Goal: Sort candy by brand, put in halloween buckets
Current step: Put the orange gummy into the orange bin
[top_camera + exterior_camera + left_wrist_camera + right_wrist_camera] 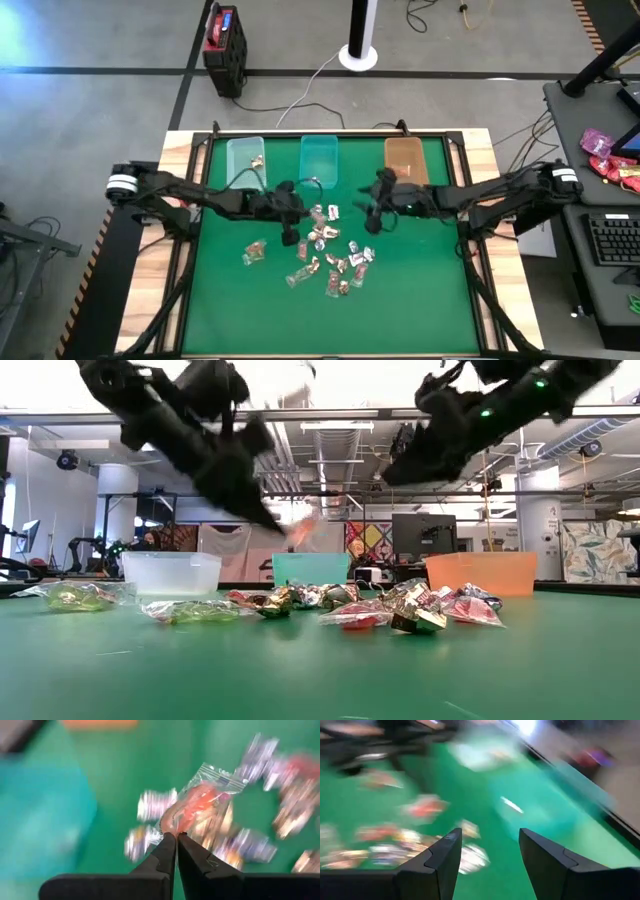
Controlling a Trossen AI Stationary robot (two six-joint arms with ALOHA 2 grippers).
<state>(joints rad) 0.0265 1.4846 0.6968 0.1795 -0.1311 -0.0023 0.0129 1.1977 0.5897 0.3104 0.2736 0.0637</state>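
Beyond the green surface point(230, 310) a red-and-black box point(224, 40) stands on the floor with cables trailing from it, a white post base point(358, 55) sits near it, and a keyboard point(612, 238) and pink packets point(600, 145) lie on a desk to the right. None of these reach the work area.

Three bins line the far edge: a pale clear one point(245, 158) holding at least one sweet, a teal one point(319, 157) in the middle and an orange one point(405, 158) on the right.

The candy point(330, 262) lies scattered in a loose pile at mid-surface, in front of the bins: small crinkled wrappers, clear, silvery, red and gold-brown. One piece point(254, 252) lies apart to the left.

The left tool point(176, 836) hangs above the pile's left side, its tips pressed together on the corner of a clear wrapper with a red-orange sweet point(196, 807) inside, lifted off the surface. The right tool point(487, 842) hovers near the orange bin with its fingers partly open, nothing between them.
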